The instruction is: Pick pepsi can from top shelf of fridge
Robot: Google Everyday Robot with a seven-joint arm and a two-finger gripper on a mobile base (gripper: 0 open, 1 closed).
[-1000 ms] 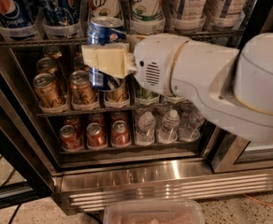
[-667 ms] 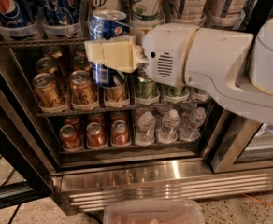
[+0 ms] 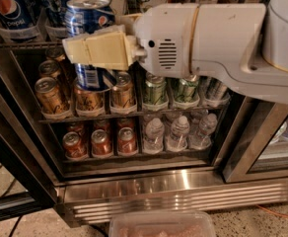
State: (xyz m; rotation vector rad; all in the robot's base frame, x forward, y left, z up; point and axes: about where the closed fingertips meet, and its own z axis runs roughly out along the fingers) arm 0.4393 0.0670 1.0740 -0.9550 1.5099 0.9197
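**A:** Start far left. What's on the top shelf [image 3: 20,43]?

**B:** Pepsi cans [image 3: 8,11], each seated in a clear cup stop at the front edge. The stops are there to keep stock from sliding off the wire.

**A:** And the pepsi can?

**B:** The pepsi can [image 3: 87,16] is just right of those cans. It is out in front of the shelf edge, not resting on it. Its foot hangs down across the rack below, in front of the copper-gold cans [image 3: 50,95]. Nothing is under it, so I judge its weight is carried by the grip alone.

**A:** Gripper?

**B:** The gripper [image 3: 82,51] reaches in from the right. Its cream fingers [image 3: 104,51] are clamped side-on around the can's middle. A mid-body hold balances the can and leaves lid and base free. The can is close to upright.

**A:** Further right?

**B:** The white arm housing [image 3: 208,38] lies level across the front of the fridge [image 3: 242,142]. It passes above the 7UP cans [image 3: 155,90] and the water bottles [image 3: 154,132]. The level reach probably suits the shelf height.

**A:** Stage?

**B:** The grasp is made and the can is already off the shelf. My read is that a straight pull-back is what's left. The risk is the can's foot clipping the copper-gold cans or a cup stop.
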